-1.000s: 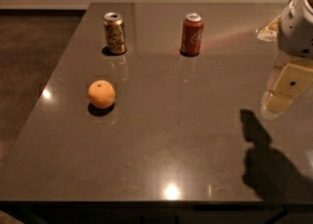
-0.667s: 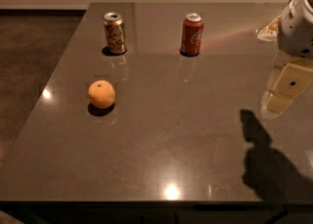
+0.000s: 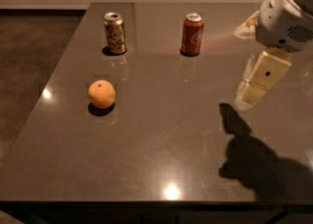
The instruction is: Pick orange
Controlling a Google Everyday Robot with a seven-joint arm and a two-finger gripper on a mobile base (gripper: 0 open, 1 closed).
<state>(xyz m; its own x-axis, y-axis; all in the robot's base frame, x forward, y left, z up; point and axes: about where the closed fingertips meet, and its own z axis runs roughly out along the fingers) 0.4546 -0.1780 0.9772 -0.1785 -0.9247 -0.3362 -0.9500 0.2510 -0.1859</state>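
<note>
Nearest on the dark, glossy worktop (image 3: pixel 161 145) there is only the arm's shadow (image 3: pixel 254 154), spread over the near right corner.

A little farther back, on the left half, sits the orange (image 3: pixel 101 94). It stands alone, not far from the left edge, with bare surface all round it. It is round, so it has no long axis to line up with, and its small stem dimple faces up.

At about the same depth, or slightly farther, the hand (image 3: pixel 263 78) hangs over the right side of the worktop. It points downward and sits above the surface rather than on it. It is fully open, and nothing shows in its hold.

The relation that matters is plain. The orange lies well apart from the hand, directly to its left and a touch nearer. The coming move is, in my judgement, a long sideways reach to the left across open worktop, followed by a descent. Nothing stands in that path.

Farthest back stand two upright cans, both well behind the orange. The gold can (image 3: pixel 115 33) is on the far left and carries dark markings that I cannot read. The red can (image 3: pixel 192 34), near the far middle, bears pale script that I cannot read for certain.
</note>
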